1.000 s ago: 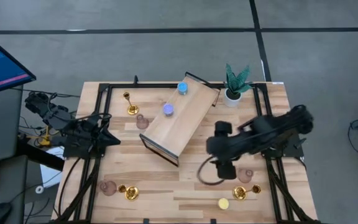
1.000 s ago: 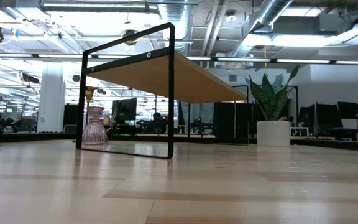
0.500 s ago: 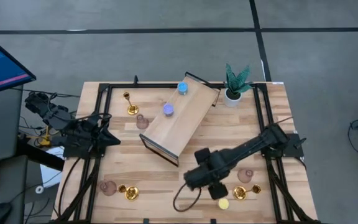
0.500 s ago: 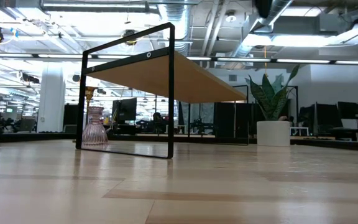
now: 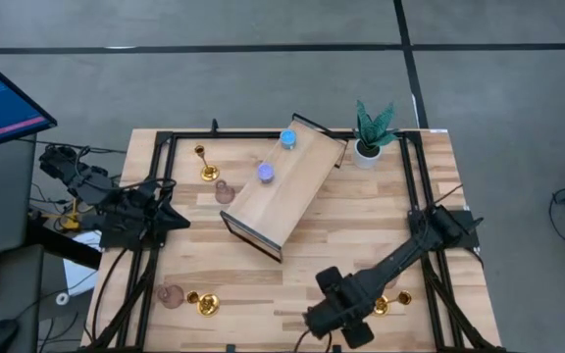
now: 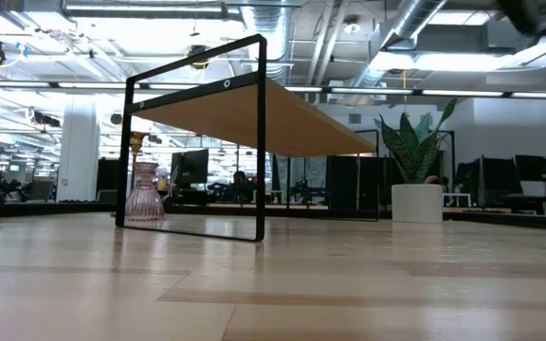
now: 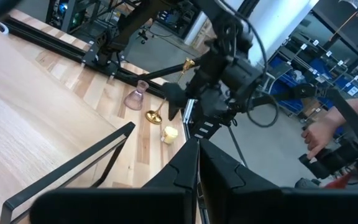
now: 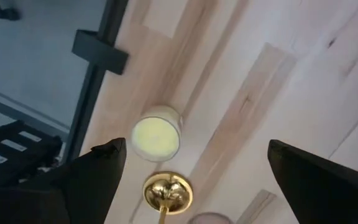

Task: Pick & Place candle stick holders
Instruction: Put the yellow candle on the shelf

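Observation:
My right gripper (image 8: 192, 149) is open and points down above a small round yellow candle stick holder (image 8: 156, 137), which stands on the table with a gold holder's round base (image 8: 168, 191) beside it. In the high view that gripper (image 5: 344, 319) hides the yellow one; the gold one (image 5: 380, 305) shows next to it. A blue (image 5: 287, 139) and a violet holder (image 5: 266, 174) stand on the wooden shelf (image 5: 292, 191). More gold (image 5: 205, 165) and pink ones (image 5: 225, 191) stand at far left, and a pink (image 5: 171, 295) and gold one (image 5: 204, 304) at near left. My left gripper (image 7: 197, 163) waits shut at the left.
A white-potted green plant (image 5: 369, 132) stands at the far right. Black frame rails (image 5: 422, 211) run along the table's sides. A person's hand (image 7: 319, 134) shows in the room beyond the table. Bare wood lies between the shelf and the near edge.
My right gripper has swung from the table's middle right toward the near edge and gone down, turning as it went. It now stands over the yellow holder, which it covers in the high view. No candle stick holder has moved.

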You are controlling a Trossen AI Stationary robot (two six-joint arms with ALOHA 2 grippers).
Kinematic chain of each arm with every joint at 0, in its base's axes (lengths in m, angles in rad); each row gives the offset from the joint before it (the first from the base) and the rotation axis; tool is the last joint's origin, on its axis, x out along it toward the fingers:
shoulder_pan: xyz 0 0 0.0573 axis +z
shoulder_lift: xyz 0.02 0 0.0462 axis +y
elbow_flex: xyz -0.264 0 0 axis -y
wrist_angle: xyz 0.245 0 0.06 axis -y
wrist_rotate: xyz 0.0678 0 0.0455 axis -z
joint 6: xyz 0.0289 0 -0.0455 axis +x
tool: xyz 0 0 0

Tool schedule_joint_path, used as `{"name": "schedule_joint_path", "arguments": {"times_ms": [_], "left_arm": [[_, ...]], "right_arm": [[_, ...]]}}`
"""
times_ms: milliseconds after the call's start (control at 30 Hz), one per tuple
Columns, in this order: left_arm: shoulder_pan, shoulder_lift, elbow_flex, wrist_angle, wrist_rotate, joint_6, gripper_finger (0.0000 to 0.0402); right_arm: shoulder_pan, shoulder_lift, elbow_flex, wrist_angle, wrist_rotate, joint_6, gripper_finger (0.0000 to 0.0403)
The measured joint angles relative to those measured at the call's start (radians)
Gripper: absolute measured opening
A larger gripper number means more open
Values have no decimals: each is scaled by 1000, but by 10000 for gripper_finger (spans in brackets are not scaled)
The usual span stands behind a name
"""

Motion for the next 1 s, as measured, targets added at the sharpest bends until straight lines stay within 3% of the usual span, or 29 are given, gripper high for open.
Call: {"name": "schedule_joint_path", "arguments": {"times_ms": [400, 1000], "left_arm": [[0, 0, 0, 0, 0, 0, 13], [0, 0, 0, 0, -13, 0, 13]], "right_arm": [[34, 0, -191, 140, -29, 46, 381], [75, -1, -325, 309, -51, 108, 381]]}}
